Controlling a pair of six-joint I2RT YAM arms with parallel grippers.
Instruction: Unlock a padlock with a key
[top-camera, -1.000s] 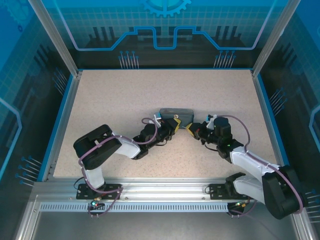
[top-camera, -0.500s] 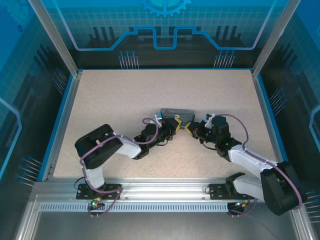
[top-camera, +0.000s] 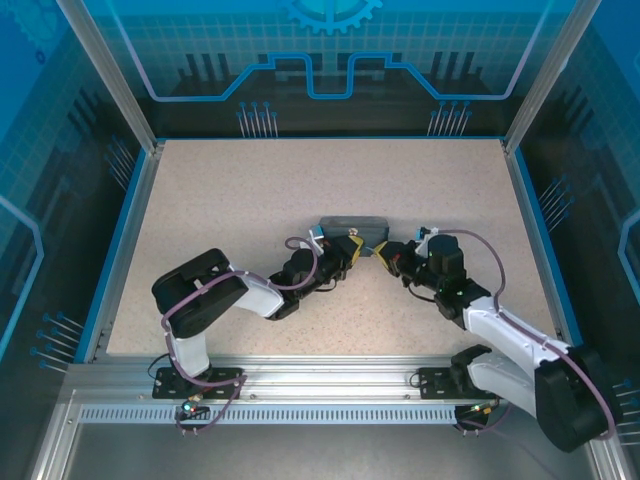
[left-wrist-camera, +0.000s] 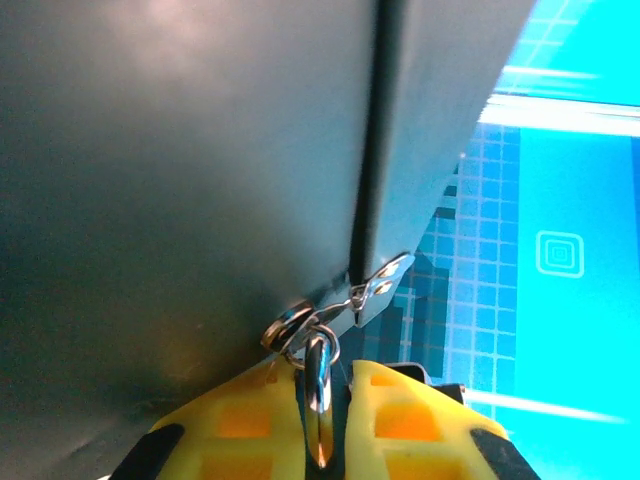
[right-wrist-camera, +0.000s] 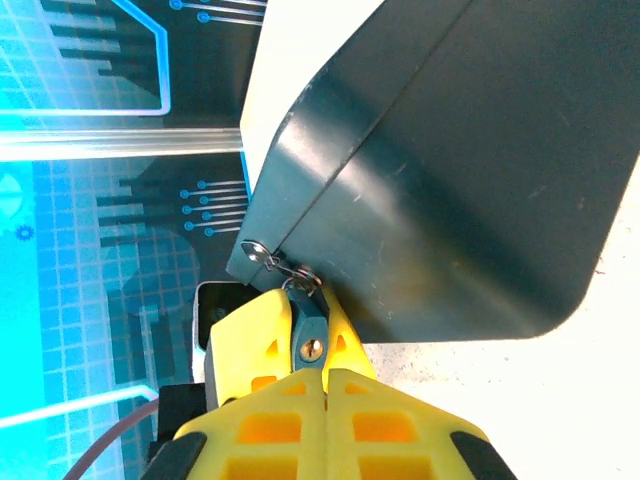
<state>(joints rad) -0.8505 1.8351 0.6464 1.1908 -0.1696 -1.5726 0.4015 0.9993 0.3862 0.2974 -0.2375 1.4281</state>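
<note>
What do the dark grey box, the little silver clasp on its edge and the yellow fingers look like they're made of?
Dark grey box: smooth satin sheen with faint scuffs; painted metal or plastic, unclear. Small silver clasp: bare bright metal, mirror-like glints. Yellow fingers: matte moulded or printed plastic, with recessed square pockets.

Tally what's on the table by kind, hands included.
grey box: 1
padlock: 1
key: 1
hands: 2, left hand and right hand
Total: 5
</note>
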